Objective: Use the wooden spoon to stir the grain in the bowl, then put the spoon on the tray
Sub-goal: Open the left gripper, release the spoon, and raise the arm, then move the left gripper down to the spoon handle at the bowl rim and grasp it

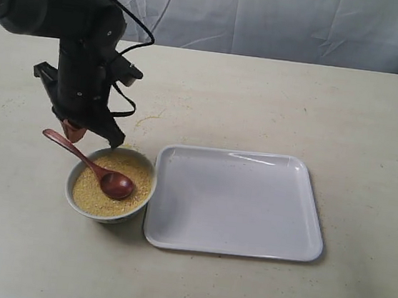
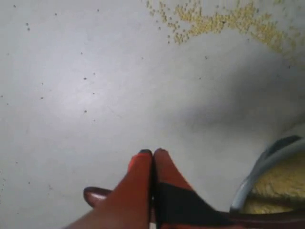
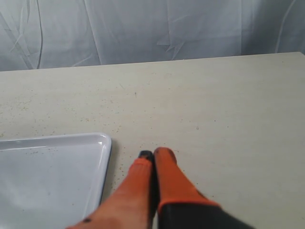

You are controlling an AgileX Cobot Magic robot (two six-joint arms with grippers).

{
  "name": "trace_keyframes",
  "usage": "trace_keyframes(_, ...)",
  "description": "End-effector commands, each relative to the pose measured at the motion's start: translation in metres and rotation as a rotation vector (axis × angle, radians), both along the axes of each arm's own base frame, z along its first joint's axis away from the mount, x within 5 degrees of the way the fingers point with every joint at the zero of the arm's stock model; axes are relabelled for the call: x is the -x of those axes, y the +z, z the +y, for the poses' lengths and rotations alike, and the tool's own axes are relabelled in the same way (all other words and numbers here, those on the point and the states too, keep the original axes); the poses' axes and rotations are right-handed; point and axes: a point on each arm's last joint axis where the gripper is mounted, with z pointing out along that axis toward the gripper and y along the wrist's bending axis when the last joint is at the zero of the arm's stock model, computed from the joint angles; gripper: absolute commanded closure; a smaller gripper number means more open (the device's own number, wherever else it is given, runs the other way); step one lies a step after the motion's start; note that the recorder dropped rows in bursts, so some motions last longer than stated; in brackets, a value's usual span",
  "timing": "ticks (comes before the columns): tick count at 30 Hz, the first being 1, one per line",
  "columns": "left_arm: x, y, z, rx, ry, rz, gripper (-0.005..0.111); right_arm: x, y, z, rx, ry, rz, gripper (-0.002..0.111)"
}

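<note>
Grain (image 1: 135, 170) in bowl (image 1: 69, 179) between tray (image 1: 237, 196) and bench's left edge, wooden spoon (image 1: 96, 168) bedded in it, handle slanting toward that edge just beneath left gripper (image 1: 72, 132); left wrist view: fingers (image 2: 140, 176) pressed together, empty, handle crossing under them; right wrist view: right gripper (image 3: 153, 155) clenched, empty, off tray's corner, farther off.

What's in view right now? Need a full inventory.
tray: one, white, on the table right of the bowl
bowl: one, white inside, near the table's front left
grain: yellow, filling the bowl
spilled grain: thin yellow trail on the table behind the bowl
spoon: one, reddish-brown, scoop in the grain, handle over the rim
table: one, beige
cloth: grey backdrop behind the table
left arm: black, above the bowl
left end effector: orange, shut, at the spoon handle; grip unclear
right end effector: orange, shut, beside a tray corner
</note>
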Motion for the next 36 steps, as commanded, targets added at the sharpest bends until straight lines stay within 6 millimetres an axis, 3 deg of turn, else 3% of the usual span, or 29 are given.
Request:
trace_keyframes(1, 0.003, 0.039, -0.001, 0.093, 0.068, -0.13, 0.106, 0.0, 0.0, 0.0, 0.0, -0.004, -0.01, 0.107)
trace_keyframes(6, 0.013, 0.087, 0.01, 0.38, 0.247, -0.262, 0.106, 0.0, 0.0, 0.0, 0.0, -0.004, -0.01, 0.107)
trace_keyframes(7, 0.02, 0.102, 0.015, 0.561, 0.329, -0.314, 0.106, 0.0, 0.0, 0.0, 0.0, -0.004, -0.01, 0.107)
trace_keyframes(10, 0.047, 0.114, 0.036, 0.755, 0.465, -0.432, 0.106, 0.0, 0.0, 0.0, 0.002, -0.004, -0.012, 0.107)
trace_keyframes(13, 0.101, 0.099, 0.066, 0.991, 0.744, -0.658, 0.106, 0.0, 0.0, 0.0, 0.002, -0.004, -0.012, 0.107)
trace_keyframes(14, 0.109, 0.094, 0.07, 1.058, 0.819, -0.71, 0.106, 0.0, 0.0, 0.0, 0.002, -0.004, -0.012, 0.107)
trace_keyframes(15, 0.133, 0.077, 0.081, 1.133, 0.932, -0.789, 0.106, 0.0, 0.0, 0.0, 0.002, -0.004, -0.012, 0.107)
trace_keyframes(18, 0.175, 0.026, 0.099, 1.104, 1.09, -0.786, 0.106, 0.0, 0.0, 0.0, 0.0, -0.004, -0.012, 0.107)
trace_keyframes(20, 0.187, 0.006, 0.106, 1.085, 1.189, -0.764, 0.106, 0.0, 0.0, 0.0, 0.0, -0.004, -0.012, 0.107)
trace_keyframes(24, 0.191, 0.005, 0.108, 1.246, 1.221, -0.822, 0.102, 0.0, 0.0, 0.0, 0.0, -0.004, -0.009, 0.107)
trace_keyframes(26, 0.188, 0.009, 0.105, 1.297, 1.158, -0.842, 0.089, 0.0, 0.0, 0.0, 0.0, -0.004, -0.009, 0.107)
trace_keyframes(28, 0.184, 0.009, 0.102, 1.283, 1.117, -0.833, 0.068, 0.0, 0.0, 0.0, 0.0, -0.004, -0.009, 0.107)
trace_keyframes(31, 0.179, 0.003, 0.098, 1.242, 1.114, -0.807, 0.052, 0.0, 0.0, 0.0, 0.0, -0.004, -0.009, 0.107)
trace_keyframes(36, 0.171, -0.007, 0.092, 1.198, 1.092, -0.752, 0.051, 0.0, 0.0, 0.0, 0.0, -0.004, -0.009, 0.107)
